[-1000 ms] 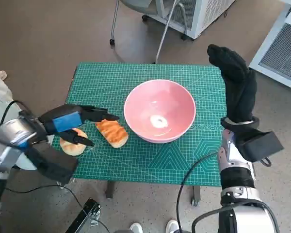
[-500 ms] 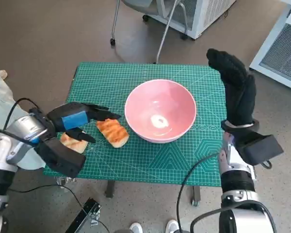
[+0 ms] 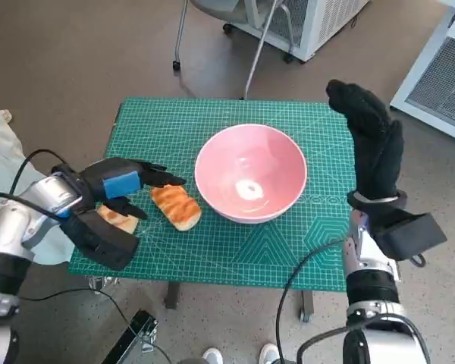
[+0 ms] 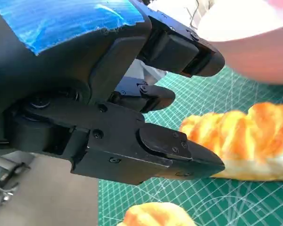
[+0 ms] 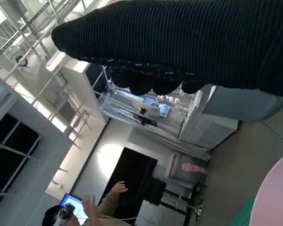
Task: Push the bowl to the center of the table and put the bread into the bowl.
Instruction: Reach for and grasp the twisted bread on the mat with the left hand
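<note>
The left hand (image 3: 123, 186) reaches forward low, fingers (image 4: 179, 150) spread and holding nothing. The right hand (image 3: 370, 140) stands raised upright, fingers extended, empty.

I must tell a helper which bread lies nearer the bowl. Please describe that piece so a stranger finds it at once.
On the green mat, find the big pink bowl near its middle. Just beside the bowl, toward the robot's left, lies a long bread with orange and pale stripes. The other bread lies farther from the bowl, partly hidden under the left robot hand.

On the table (image 3: 212, 258) — bowl (image 3: 249, 173) central, two breads (image 3: 175, 206) (image 3: 118, 219) left of it.
</note>
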Available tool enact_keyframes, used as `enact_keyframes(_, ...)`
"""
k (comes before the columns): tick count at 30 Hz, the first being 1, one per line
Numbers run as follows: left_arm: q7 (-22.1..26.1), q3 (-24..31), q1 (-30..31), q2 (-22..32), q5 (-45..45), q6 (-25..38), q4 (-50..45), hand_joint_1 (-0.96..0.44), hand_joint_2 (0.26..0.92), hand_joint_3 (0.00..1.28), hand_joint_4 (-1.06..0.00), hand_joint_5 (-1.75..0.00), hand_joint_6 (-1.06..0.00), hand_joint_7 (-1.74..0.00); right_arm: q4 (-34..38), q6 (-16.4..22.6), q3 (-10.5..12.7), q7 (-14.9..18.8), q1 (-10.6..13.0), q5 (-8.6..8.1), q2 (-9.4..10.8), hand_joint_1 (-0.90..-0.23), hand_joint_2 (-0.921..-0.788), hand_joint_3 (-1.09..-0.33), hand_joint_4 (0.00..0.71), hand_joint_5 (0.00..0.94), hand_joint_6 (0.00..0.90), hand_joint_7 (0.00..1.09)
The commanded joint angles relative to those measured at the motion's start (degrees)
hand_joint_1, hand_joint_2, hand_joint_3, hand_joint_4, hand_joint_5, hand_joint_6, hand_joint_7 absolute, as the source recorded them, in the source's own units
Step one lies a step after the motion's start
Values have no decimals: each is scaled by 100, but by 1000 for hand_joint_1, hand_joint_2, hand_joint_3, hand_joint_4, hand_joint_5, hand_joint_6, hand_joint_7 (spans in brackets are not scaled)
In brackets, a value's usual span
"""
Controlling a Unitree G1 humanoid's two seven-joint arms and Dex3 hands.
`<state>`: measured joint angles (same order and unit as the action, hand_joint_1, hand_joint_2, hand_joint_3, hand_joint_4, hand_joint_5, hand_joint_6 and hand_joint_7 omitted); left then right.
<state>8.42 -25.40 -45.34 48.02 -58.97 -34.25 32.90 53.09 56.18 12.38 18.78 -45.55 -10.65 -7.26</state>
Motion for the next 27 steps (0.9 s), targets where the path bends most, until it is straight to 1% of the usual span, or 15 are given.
enact_keyframes(1, -157, -311, -209, -164, -293, 63, 156, -97, 823, 9, -393, -4, -566, -22, 20, -89, -21, 13, 173, -45, 49, -546, -921, -791, 376, 17, 18, 860)
enact_keyframes(9, -458, -920, -632, -506, -876, 181, 760, -113, 840, 12, -401, -5, -559, -13, 41, -96, -28, 25, 179, -67, 72, -556, -921, -785, 377, 17, 17, 853)
enact_keyframes(12, -671, -1160, -771, -668, -1049, 195, 1112, -76, 879, 28, -422, -14, -565, -14, 31, -106, -17, 57, 193, -106, 75, -560, -921, -784, 377, 17, 18, 851)
enact_keyframes(14, -862, -1316, -844, -765, -1141, 191, 1354, -26, 904, 74, -444, -21, -577, -18, 23, -110, -7, 77, 207, -136, 76, -560, -921, -783, 377, 17, 19, 850)
enact_keyframes(17, -1192, -1515, -926, -874, -1227, 170, 1661, 43, 915, 163, -496, -40, -616, -34, 7, -114, 6, 99, 229, -171, 79, -555, -921, -783, 377, 17, 21, 848)
enact_keyframes(20, -1488, -1700, -1002, -968, -1289, 142, 1913, 81, 919, 209, -541, -54, -654, -49, -24, -112, 13, 104, 253, -189, 94, -553, -921, -782, 378, 17, 25, 845)
enact_keyframes(24, -1757, -1893, -1096, -1102, -1290, 87, 2236, 111, 921, 235, -594, -72, -705, -70, -35, -111, 22, 106, 273, -212, 114, -552, -921, -781, 378, 17, 28, 841)
enact_keyframes(27, -1869, -1989, -1155, -1218, -1229, 54, 2502, 115, 921, 239, -655, -95, -766, -97, -7, -102, 26, 110, 271, -232, 129, -553, -921, -780, 378, 17, 31, 836)
